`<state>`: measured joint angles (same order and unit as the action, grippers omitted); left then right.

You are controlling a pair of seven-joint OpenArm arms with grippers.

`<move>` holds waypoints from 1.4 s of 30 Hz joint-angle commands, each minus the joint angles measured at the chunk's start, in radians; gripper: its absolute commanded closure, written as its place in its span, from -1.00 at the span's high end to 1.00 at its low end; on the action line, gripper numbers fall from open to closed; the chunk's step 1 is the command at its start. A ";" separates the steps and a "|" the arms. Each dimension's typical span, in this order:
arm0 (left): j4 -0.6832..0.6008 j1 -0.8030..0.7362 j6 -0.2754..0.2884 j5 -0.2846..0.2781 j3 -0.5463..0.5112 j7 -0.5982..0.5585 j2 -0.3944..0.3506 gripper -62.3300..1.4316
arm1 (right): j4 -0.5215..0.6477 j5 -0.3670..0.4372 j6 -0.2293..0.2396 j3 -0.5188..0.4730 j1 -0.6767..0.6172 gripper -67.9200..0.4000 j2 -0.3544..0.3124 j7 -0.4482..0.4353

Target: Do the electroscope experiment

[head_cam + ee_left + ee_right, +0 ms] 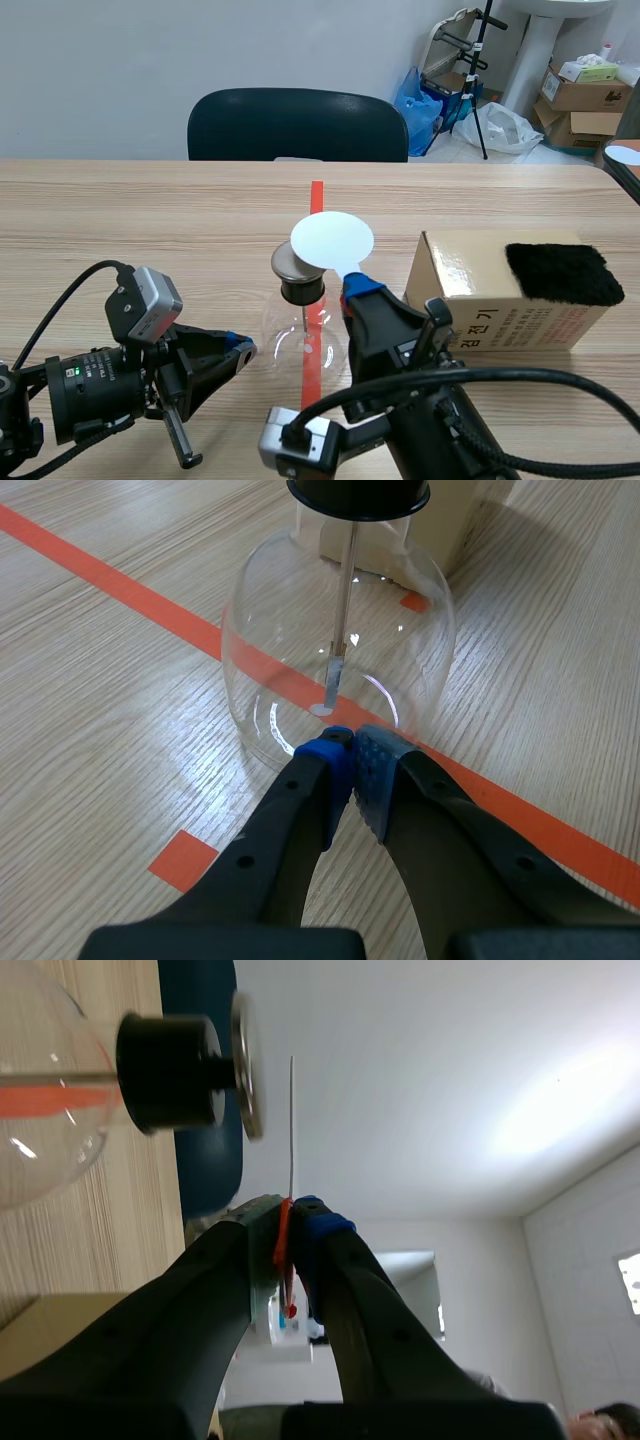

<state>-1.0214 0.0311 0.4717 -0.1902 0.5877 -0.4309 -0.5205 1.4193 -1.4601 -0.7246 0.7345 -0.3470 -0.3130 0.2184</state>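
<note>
My right jaws are clamped on the white disc (332,240), which stands edge-on ahead of them, near the electroscope's metal plate (289,262) but apart from it. I judge the step to be presenting the charged disc to that plate. It should be held level and close, without touching, and brought in slowly so that the strip on the rod (345,590) can be read.

My left jaws are closed on nothing, their tips just short of the glass flask (250,650); best not to nudge it.

Largest first:
- one desk (120,210)
- one cardboard box (470,300) beside my right jaws
- one flask
- one black cloth (562,272) on the box
- one white disc
</note>
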 commanded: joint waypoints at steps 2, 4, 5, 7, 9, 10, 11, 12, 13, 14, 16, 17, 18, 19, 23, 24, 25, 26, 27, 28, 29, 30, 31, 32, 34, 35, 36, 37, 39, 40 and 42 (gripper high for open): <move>-0.017 0.008 0.002 -0.006 -0.005 -0.014 0.005 -0.86 | 0.021 -0.001 -0.058 -0.005 0.009 -0.96 -0.008 0.053; -0.017 0.008 0.002 -0.006 -0.005 -0.014 0.005 -0.86 | 0.021 -0.001 -0.058 -0.005 0.009 -0.96 -0.008 0.096; -0.017 0.008 0.002 -0.006 -0.005 -0.014 0.005 -0.86 | 0.021 -0.001 -0.058 -0.005 0.009 -0.96 -0.008 0.117; -0.017 0.008 0.002 -0.006 -0.005 -0.014 0.005 -0.86 | 0.021 -0.001 -0.058 -0.005 0.009 -0.96 -0.008 0.158; -0.017 0.008 0.002 -0.006 -0.005 -0.014 0.005 -0.86 | 0.021 -0.001 -0.058 -0.005 0.009 -0.96 -0.008 0.195; -0.017 0.008 0.002 -0.006 -0.005 -0.014 0.005 -0.86 | 0.021 -0.001 -0.058 -0.005 0.009 -0.96 -0.008 0.212; -0.017 0.008 0.002 -0.006 -0.005 -0.014 0.005 -0.86 | 0.021 -0.001 -0.058 -0.005 0.009 -0.96 -0.008 0.231; -0.017 0.008 0.002 -0.006 -0.005 -0.014 0.005 -0.86 | 0.021 -0.001 -0.058 -0.005 0.009 -0.96 -0.008 0.249; -0.017 0.008 0.002 -0.006 -0.005 -0.014 0.005 -0.86 | 0.021 -0.001 -0.058 -0.005 0.009 -0.96 -0.008 0.265; -0.017 0.008 0.002 -0.006 -0.005 -0.014 0.005 -0.86 | 0.021 -0.001 -0.058 -0.005 0.009 -0.96 -0.008 0.282; -0.017 0.008 0.002 -0.006 -0.005 -0.014 0.005 -0.86 | 0.021 -0.001 -0.058 -0.005 0.009 -0.96 -0.008 0.310; -0.017 0.008 0.002 -0.006 -0.005 -0.014 0.005 -0.86 | 0.021 -0.001 -0.058 -0.005 0.009 -0.96 -0.008 0.325; -0.017 0.008 0.002 -0.006 -0.005 -0.014 0.005 -0.86 | 0.021 -0.001 -0.058 -0.005 0.009 -0.96 -0.008 0.338; -0.017 0.008 0.002 -0.006 -0.005 -0.014 0.005 -0.86 | 0.021 -0.001 -0.058 -0.005 0.009 -0.96 -0.008 0.348; -0.017 0.008 0.002 -0.006 -0.005 -0.014 0.005 -0.86 | 0.021 -0.001 -0.058 -0.005 0.009 -0.96 -0.008 0.385; -0.017 0.008 0.002 -0.006 -0.005 -0.014 0.005 -0.86 | 0.021 -0.001 -0.058 -0.005 0.009 -0.96 -0.008 0.387; -0.017 0.008 0.002 -0.006 -0.005 -0.014 0.005 -0.86 | 0.021 -0.001 -0.058 -0.005 0.009 -0.96 -0.008 0.389; -0.017 0.008 0.002 -0.006 -0.005 -0.014 0.005 -0.86 | 0.021 -0.001 -0.058 -0.005 0.009 -0.96 -0.008 0.389; -0.017 0.008 0.002 -0.006 -0.005 -0.014 0.005 -0.86 | 0.021 -0.001 -0.058 -0.005 0.009 -0.96 -0.008 0.389; -0.017 0.008 0.002 -0.006 -0.005 -0.014 0.005 -0.86 | 0.021 -0.001 -0.058 -0.005 0.009 -0.96 -0.008 0.389; -0.017 0.008 0.002 -0.006 -0.005 -0.014 0.005 -0.86 | 0.021 -0.001 -0.058 -0.005 0.009 -0.96 -0.008 0.389; -0.017 0.008 0.002 -0.006 -0.005 -0.014 0.005 -0.86 | 0.021 -0.001 -0.058 -0.005 0.009 -0.96 -0.008 0.389; -0.017 0.008 0.002 -0.006 -0.005 -0.014 0.005 -0.86 | 0.021 -0.001 -0.058 -0.005 0.009 -0.96 -0.008 0.389; -0.017 0.008 0.002 -0.006 -0.005 -0.014 0.005 -0.86 | 0.021 -0.001 -0.058 -0.005 0.009 -0.96 -0.008 0.389; -0.017 0.008 0.002 -0.006 -0.005 -0.014 0.005 -0.86 | 0.021 -0.001 -0.058 -0.005 0.009 -0.96 -0.008 0.389; -0.017 0.008 0.002 -0.006 -0.005 -0.014 0.005 -0.86 | 0.021 -0.001 -0.058 -0.005 0.009 -0.96 -0.008 0.389; -0.017 0.008 0.002 -0.006 -0.005 -0.014 0.005 -0.86 | 0.021 -0.001 -0.058 -0.005 0.009 -0.96 -0.008 0.389; -0.017 0.008 0.002 -0.006 -0.005 -0.014 0.005 -0.86 | 0.021 -0.001 -0.058 -0.005 0.009 -0.96 -0.008 0.389; -0.017 0.008 0.002 -0.006 -0.005 -0.014 0.005 -0.86 | 0.021 -0.001 -0.058 -0.005 0.009 -0.96 -0.008 0.389; -0.017 0.008 0.002 -0.006 -0.005 -0.014 0.005 -0.86 | 0.021 -0.001 -0.058 -0.005 0.009 -0.96 -0.008 0.389; -0.017 0.008 0.002 -0.006 -0.005 -0.014 0.005 -0.86 | 0.021 -0.001 -0.058 -0.005 0.009 -0.96 -0.008 0.389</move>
<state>-1.0214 0.0311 0.4717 -0.1902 0.5877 -0.4313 -0.5205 1.4193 -1.4601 -0.7250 0.7345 -0.3470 -0.3130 0.6071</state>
